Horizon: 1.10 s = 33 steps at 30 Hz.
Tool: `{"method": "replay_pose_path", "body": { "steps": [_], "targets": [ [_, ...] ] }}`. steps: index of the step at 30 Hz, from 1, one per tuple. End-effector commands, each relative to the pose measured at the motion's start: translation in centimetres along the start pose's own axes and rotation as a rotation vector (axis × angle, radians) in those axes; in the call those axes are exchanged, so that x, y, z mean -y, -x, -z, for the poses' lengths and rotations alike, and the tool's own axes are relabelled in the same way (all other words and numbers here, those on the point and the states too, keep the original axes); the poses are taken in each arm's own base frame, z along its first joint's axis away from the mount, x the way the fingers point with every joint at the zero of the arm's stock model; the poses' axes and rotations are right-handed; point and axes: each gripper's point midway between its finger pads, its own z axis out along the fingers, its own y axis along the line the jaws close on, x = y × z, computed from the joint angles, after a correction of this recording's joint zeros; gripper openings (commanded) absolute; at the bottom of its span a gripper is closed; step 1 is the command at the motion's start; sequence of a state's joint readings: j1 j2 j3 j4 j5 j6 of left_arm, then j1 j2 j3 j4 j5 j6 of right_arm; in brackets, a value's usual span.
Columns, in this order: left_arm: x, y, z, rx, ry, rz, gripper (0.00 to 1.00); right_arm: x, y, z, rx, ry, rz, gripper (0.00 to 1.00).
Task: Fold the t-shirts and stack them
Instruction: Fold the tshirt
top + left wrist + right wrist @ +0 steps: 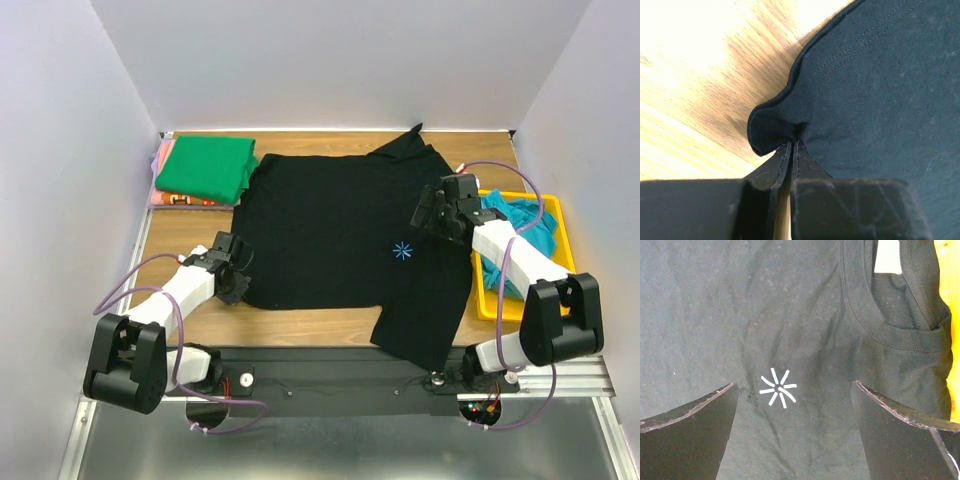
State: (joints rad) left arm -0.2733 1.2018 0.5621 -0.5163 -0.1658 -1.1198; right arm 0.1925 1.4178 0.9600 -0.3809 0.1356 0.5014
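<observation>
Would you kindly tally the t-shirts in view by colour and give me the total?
Black t-shirt: 1
Green t-shirt: 1
Teal-blue t-shirt: 1
Orange-pink t-shirt: 1
Total: 4

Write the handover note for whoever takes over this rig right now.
Left hand: shut on the edge of the black t-shirt.
Right hand: open above its chest, holding nothing.
Black t-shirt lies spread on the table, unfolded.
Done: green t-shirt folded, on the orange-pink t-shirt, far left corner.
Left: fold and stack the black one, then the teal-blue t-shirt bunched in the yellow tray.
</observation>
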Motion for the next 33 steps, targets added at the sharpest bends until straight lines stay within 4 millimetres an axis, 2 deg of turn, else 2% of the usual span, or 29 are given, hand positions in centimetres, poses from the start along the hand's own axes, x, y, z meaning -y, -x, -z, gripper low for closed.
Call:
{"method": "replay_pose_path", "body": {
  "steps": [1,3,5,6,7,8,9,10,11,12,13,14,15,17,19,21,23,26,31,33],
  "targets": [
    [-2.0,-0.4,-0.9,0.004,0.072,-0.015,0.00,-1.8,-0.3,1.6,0.031,0.047,0.067,1.00],
    [-2.0,-0.1,-0.8,0.019,0.062,-0.011,0.00,-3.0,-2.5,2.5,0.003,0.029,0.142,1.00],
    [-1.7,0.7,-0.3,0.057,0.048,-0.005,0.00,-3.3,-5.0,3.2,-0.042,0.005,0.163,1.00],
    [-1.6,1.0,0.0,0.072,0.041,-0.002,0.00,-4.7,-6.6,4.2,-0.044,0.029,0.208,1.00],
    [-1.6,1.3,0.2,0.085,0.045,0.001,0.00,-5.1,-7.9,4.7,-0.062,0.035,0.215,1.00],
    [-1.4,1.9,0.4,0.110,0.041,0.006,0.00,-5.0,-9.7,5.3,-0.100,0.024,0.246,1.00],
    [-1.3,2.2,0.6,0.124,0.032,0.008,0.00,-5.7,-11.8,6.3,-0.117,0.034,0.310,1.00],
    [-1.4,2.4,0.8,0.135,0.032,0.008,0.00,-4.7,-13.5,7.2,-0.156,-0.014,0.316,1.00],
    [-1.2,2.5,0.9,0.141,0.018,0.012,0.00,-5.2,-15.3,8.4,-0.159,-0.012,0.380,1.00],
    [-1.3,2.4,0.8,0.140,0.021,0.013,0.00,-4.4,-15.7,8.6,-0.179,-0.041,0.373,1.00],
    [-1.2,2.5,0.9,0.143,0.010,0.016,0.00,-4.6,-17.7,9.8,-0.200,-0.025,0.442,1.00],
    [-1.3,2.4,0.8,0.145,0.005,0.018,0.00,-3.3,-18.9,10.8,-0.231,-0.070,0.447,1.00],
    [-1.2,2.4,0.8,0.146,-0.002,0.021,0.00,-3.1,-20.3,11.8,-0.250,-0.061,0.492,1.00],
    [-1.3,2.1,0.7,0.135,-0.006,0.012,0.00,-1.9,-22.4,13.0,-0.308,-0.068,0.513,0.99],
    [-1.2,2.1,0.7,0.138,-0.016,0.011,0.00,-1.0,-25.4,14.2,-0.400,-0.040,0.587,0.98],
    [-1.3,2.1,0.6,0.141,-0.020,0.022,0.00,-0.4,-27.3,15.0,-0.452,-0.030,0.648,0.98],
    [-1.2,2.1,0.6,0.142,-0.026,0.020,0.00,0.2,-28.4,15.2,-0.478,-0.055,0.696,0.97],
    [-1.3,2.1,0.5,0.144,-0.020,0.009,0.00,1.0,-28.6,14.9,-0.478,-0.106,0.699,0.92],
    [-1.2,2.1,0.5,0.139,-0.012,0.006,0.00,3.4,-29.1,13.9,-0.475,-0.203,0.710,0.84],
    [-1.2,2.2,0.6,0.140,-0.014,0.008,0.00,3.3,-29.3,13.7,-0.474,-0.202,0.704,0.82]
  ]
}}
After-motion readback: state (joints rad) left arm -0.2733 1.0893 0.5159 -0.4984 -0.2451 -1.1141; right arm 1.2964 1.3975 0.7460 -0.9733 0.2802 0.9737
